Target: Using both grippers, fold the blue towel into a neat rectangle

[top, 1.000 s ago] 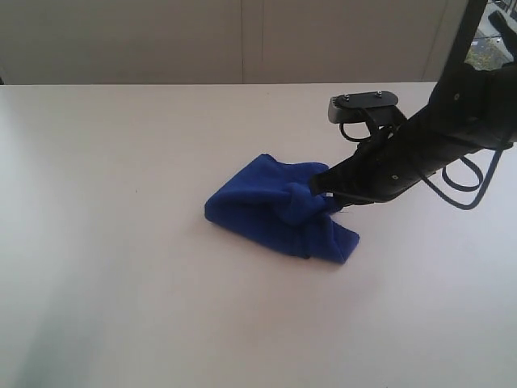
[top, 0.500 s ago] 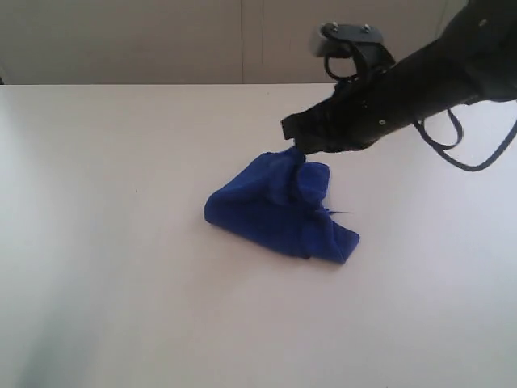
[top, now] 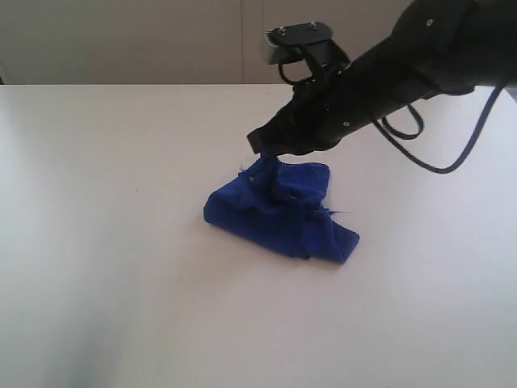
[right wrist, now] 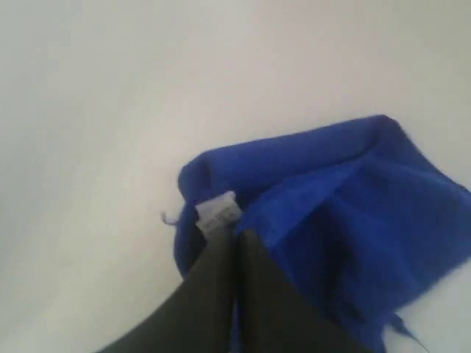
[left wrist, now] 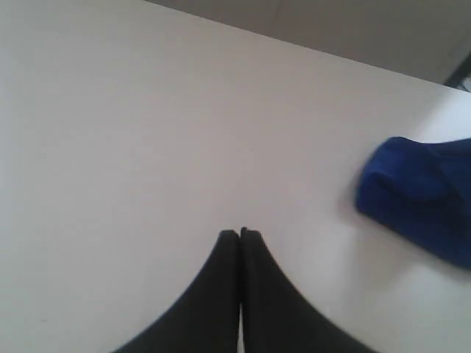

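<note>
The blue towel (top: 275, 214) lies crumpled in a heap near the middle of the white table (top: 121, 267). My right gripper (top: 260, 153) is shut on the towel's corner and holds it lifted above the heap. In the right wrist view the gripper (right wrist: 235, 234) pinches the cloth right by the small white tag (right wrist: 215, 214), with the rest of the towel (right wrist: 353, 206) hanging below. My left gripper (left wrist: 240, 234) is shut with nothing in it, hovering over bare table, and the towel (left wrist: 423, 195) lies well off to its side. The left arm is out of the exterior view.
A pale wall (top: 161, 40) runs behind the table's far edge. The right arm's black links and cable loop (top: 436, 129) reach in from the upper right over the table.
My right gripper has risen and moved left across the heap, dragging the pinched corner of the towel up and over with it. The heap's base has stayed in place.
</note>
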Motion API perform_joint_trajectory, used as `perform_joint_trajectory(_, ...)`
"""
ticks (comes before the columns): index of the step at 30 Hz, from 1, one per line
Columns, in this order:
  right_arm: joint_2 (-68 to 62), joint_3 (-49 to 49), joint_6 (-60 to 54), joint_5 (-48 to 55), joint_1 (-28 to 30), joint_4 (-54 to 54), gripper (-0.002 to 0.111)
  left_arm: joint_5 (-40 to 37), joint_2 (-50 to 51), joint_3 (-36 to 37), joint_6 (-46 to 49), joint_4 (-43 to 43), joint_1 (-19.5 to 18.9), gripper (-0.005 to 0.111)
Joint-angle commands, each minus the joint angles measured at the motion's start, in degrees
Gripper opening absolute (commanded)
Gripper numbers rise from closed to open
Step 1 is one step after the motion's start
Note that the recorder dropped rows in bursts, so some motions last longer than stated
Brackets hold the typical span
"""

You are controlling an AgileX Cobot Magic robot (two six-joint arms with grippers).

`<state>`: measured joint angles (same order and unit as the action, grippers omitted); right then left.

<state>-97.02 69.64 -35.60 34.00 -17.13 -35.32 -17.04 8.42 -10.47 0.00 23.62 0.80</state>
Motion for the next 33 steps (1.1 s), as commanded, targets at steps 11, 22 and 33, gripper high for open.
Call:
perform_joint_trajectory(11, -4.50, -1.15, 12.20, 2.54, 4.51, 10.75, 0.000, -21.02, 47.86, -18.67, 68.01, 58.58, 0.11, 0.000)
perform_joint_trajectory(22, -4.50, -1.15, 17.00, 1.16, 4.59, 10.60, 0.000, -0.39, 69.61, -33.56, 69.30, 58.69, 26.39, 0.000)
perform_joint_trajectory(33, -4.50, -1.15, 24.28, 0.57, 7.57, 9.28, 0.000, 14.80, 85.08, -43.95, 67.29, 60.04, 41.44, 0.000)
